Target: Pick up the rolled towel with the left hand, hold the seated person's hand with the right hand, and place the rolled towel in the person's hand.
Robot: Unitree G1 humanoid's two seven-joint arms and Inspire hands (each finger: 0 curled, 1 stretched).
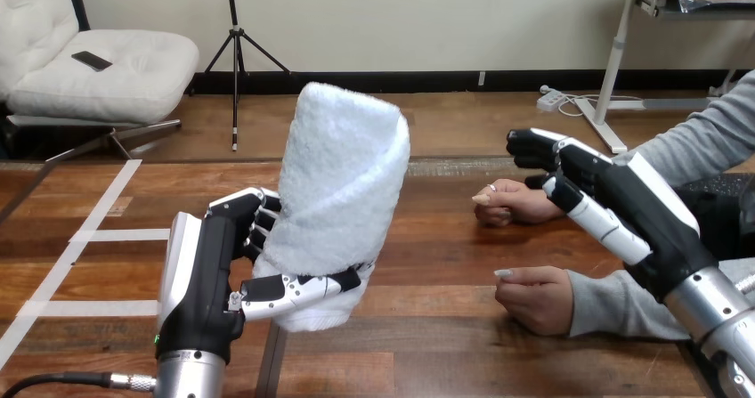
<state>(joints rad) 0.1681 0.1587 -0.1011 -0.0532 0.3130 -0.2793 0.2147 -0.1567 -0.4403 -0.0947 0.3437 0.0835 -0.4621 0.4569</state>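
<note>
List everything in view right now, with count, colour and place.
rolled towel: one, white, held upright at the table's middle.
tape strips: several, white, on the table's left part.
table: one, brown wood, beneath everything.
person's hands: two, at the view's right, farther hand and nearer hand, both on the table.
left hand: one, black and white, fingers curled round the rolled towel.
right hand: one, black and white, fingers straight, over the farther hand's wrist; contact unclear.
</note>
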